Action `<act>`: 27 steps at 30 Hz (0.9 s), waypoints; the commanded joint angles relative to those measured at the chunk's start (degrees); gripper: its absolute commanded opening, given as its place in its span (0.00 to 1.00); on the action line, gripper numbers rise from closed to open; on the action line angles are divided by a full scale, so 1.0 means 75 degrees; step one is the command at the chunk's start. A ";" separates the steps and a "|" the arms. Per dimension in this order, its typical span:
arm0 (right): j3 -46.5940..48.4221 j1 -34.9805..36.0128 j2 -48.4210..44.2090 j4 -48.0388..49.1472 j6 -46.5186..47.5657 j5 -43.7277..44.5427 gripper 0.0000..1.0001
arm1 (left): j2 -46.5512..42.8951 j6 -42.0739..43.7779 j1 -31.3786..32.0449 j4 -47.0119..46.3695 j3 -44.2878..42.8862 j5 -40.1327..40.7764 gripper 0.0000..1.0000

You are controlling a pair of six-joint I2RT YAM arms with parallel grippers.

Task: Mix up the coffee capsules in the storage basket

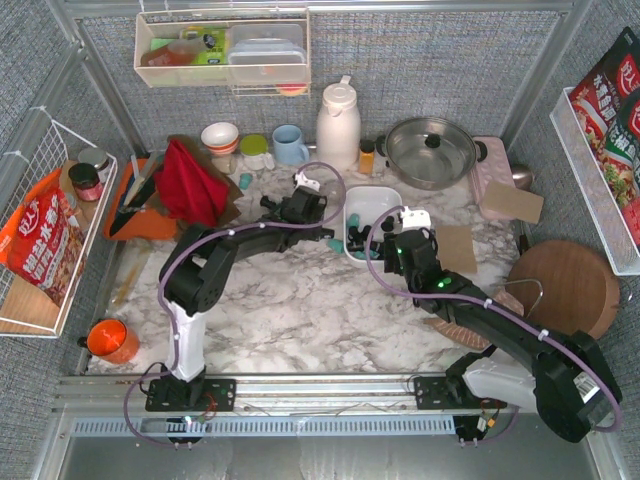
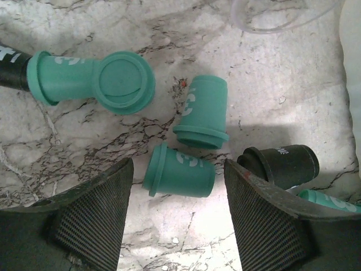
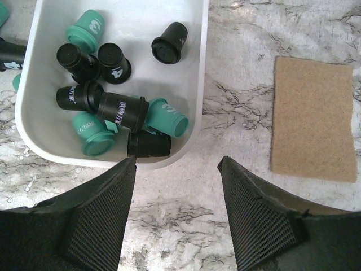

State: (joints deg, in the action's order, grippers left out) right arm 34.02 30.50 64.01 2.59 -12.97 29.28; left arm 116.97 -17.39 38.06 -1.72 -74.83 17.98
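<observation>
Your left gripper [image 2: 177,165] spread wide and empty, a teal capsule [image 2: 189,174] lying between its fingers on the marble table [image 2: 282,73], your right gripper [image 3: 177,161] wide and empty just short of the storage basket [image 3: 201,84], black and teal coffee capsules [image 3: 121,110] jumbled inside

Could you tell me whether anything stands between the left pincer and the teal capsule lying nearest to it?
Nothing visible: that teal capsule lies on its side on bare marble, in line with the gap of the open left pincer.
</observation>
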 commanded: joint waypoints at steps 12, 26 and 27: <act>0.0042 -0.0012 -0.0013 0.0112 -0.0062 -0.0037 0.66 | -0.0196 -0.0026 -0.0036 -0.0163 0.0059 -0.0380 0.58; 0.0046 -0.0015 -0.0070 0.0077 -0.0075 -0.0049 0.66 | -0.1733 -0.0449 0.0198 -0.3316 0.0936 -0.2688 0.56; 0.0046 -0.0014 -0.0091 0.0071 -0.0075 -0.0044 0.66 | -0.1656 -0.0512 0.0235 -0.3528 0.0907 -0.2827 0.56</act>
State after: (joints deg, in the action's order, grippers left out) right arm 34.04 30.41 63.86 2.57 -13.02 29.02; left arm 103.72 -19.20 39.09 -16.71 -68.07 5.34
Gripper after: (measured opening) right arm 0.663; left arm 0.573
